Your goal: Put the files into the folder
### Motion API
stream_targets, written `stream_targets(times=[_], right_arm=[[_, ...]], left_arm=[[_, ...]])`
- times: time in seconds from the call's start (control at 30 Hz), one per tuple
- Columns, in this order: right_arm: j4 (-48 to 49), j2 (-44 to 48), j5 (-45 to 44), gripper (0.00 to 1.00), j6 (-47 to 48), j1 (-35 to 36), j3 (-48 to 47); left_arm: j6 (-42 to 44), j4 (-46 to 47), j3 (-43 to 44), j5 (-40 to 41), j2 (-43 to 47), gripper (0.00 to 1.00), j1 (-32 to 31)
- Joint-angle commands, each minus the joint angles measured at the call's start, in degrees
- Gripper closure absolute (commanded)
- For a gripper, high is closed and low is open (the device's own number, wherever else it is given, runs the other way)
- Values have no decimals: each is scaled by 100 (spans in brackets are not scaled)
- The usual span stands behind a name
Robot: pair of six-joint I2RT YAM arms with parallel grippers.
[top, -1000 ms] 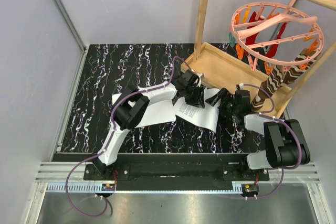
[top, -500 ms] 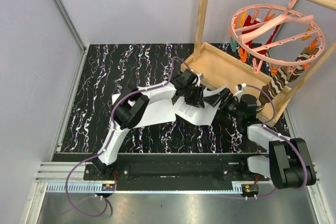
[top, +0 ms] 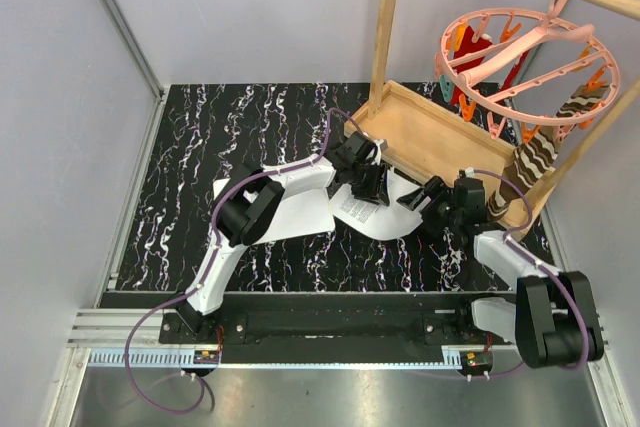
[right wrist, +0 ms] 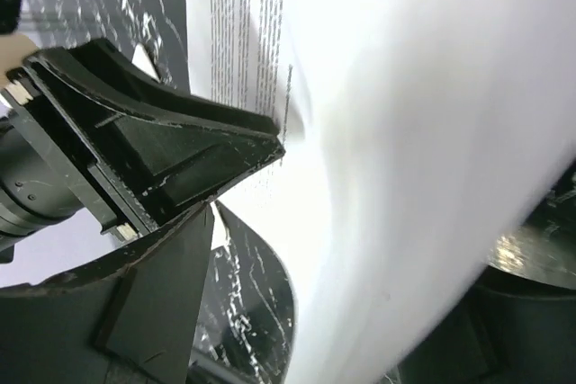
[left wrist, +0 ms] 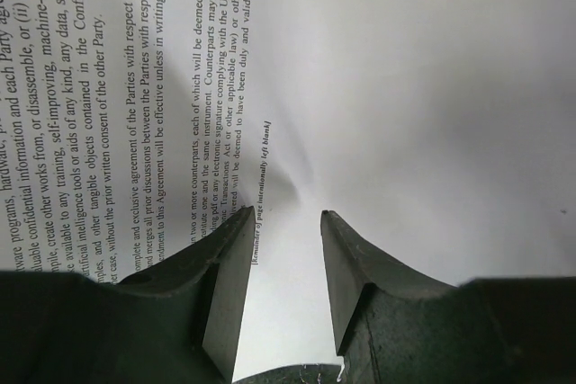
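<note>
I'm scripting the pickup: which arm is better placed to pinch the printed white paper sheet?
Right, probably. The right gripper has the edge of the thin printed white paper sheet between its open jaws; the left gripper stands over the sheet's flat middle, jaws apart, with no edge to pinch.

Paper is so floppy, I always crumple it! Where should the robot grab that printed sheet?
The sheet is probably best taken at its right edge, coming in from the right. It lies flat elsewhere, but that edge seems to curl upward, so the right pincer can slip one finger under and one over. The left pincer sits over the sheet's printed part.
</note>
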State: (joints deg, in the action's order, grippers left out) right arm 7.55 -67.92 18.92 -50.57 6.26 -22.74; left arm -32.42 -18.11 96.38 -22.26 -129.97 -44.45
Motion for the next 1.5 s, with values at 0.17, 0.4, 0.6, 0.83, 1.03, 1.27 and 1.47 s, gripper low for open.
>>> stream_targets(times=[0.17,0.4,0.6,0.83,1.03,1.27,1.47], right_arm=[[-957,52,-591,32,513,-2,-459],[-1124,-134,-696,56,643,-2,-556],[-1844,139,-1004,83,1329,-2,-951],[-2108,218,-784,100,1602,102,-1188],[-2478,604,-1328,100,2121,1208,-1733],[-2522,35,-2382,100,2444,3370,-3022],[-2996,-1450,-3104,100,3393,4725,-5474]], left_arm=[[175,-615,-110,213,-213,57,15],[394,-808,-76,398,-64,57,15],[685,-1072,311,696,463,51,32],[808,-1432,593,749,1140,49,243],[966,-1345,-618,1171,2992,46,919],[1177,-1335,-2796,1408,5811,24,2562],[1247,-1757,-3765,2129,7432,22,3661]])
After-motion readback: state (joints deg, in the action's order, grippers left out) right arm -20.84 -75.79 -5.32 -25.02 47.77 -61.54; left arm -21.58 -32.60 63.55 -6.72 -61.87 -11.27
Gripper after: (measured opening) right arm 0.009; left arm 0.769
